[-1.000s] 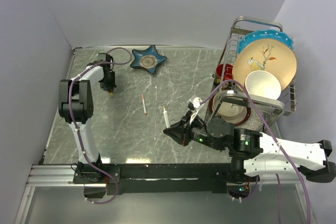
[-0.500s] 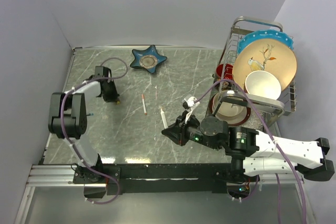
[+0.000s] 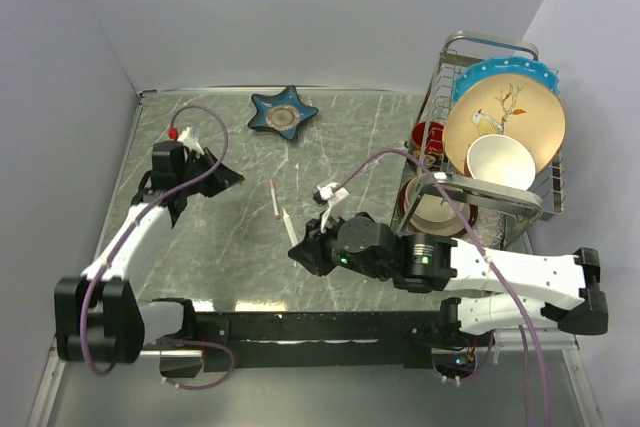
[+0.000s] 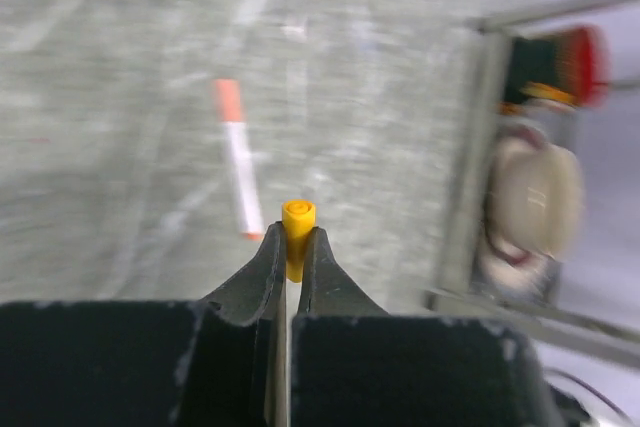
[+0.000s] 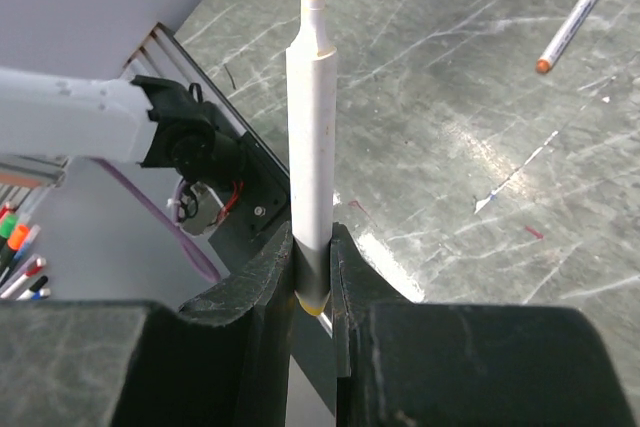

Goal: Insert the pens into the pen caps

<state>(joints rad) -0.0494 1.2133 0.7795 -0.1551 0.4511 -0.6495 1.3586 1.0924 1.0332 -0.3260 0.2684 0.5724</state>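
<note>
Left gripper: clamped on stubby yellow cap | Right gripper: clamped on smooth white yellow-tipped pen | Orange-capped pen: laid on veined stone table

Robot lab bench, dish rack

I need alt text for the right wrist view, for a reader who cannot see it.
The right gripper is shut on a white pen with a yellow tip, held near its back end. A second white pen with an orange end lies on the grey marble table at upper right.
</note>
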